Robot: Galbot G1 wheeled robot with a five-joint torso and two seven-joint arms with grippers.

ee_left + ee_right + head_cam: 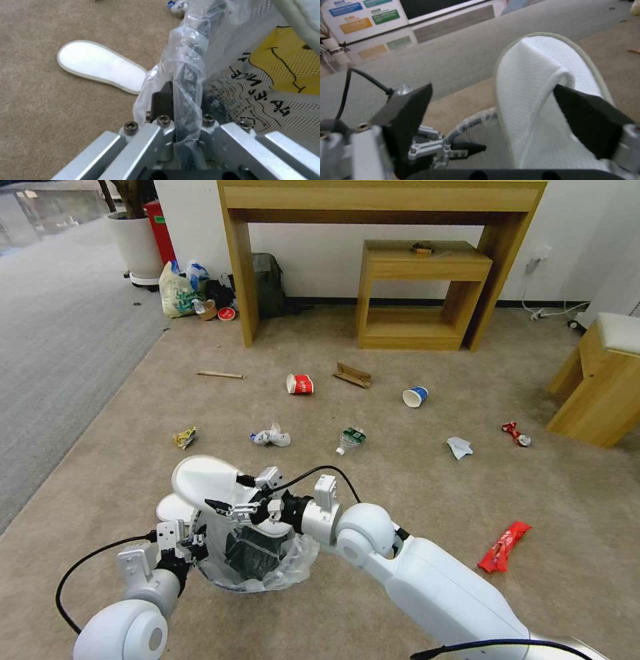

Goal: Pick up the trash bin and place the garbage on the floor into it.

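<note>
The trash bin (257,560), whitish mesh with a crinkly bag (286,67), hangs low over the beige floor (400,480). My left gripper (193,543) is shut on its bagged rim (185,97). One white slipper (203,480) stands tilted in the bin's mouth, and my right gripper (233,508) is open around it (491,87), one finger (586,120) touching the slipper's strap. A second slipper (100,66) lies flat on the floor beside the bin. Farther out lie a red cup (300,384), a blue cup (415,397), a crushed bottle (350,439), wrappers (271,436) and a red packet (503,546).
A wooden desk (380,200) with a low shelf (420,293) stands at the back wall. A stool (600,380) is at the right. The yellow-green shopping bag (177,290) and a backpack (267,283) sit by the desk leg. Grey ribbed carpet (60,347) runs along the left.
</note>
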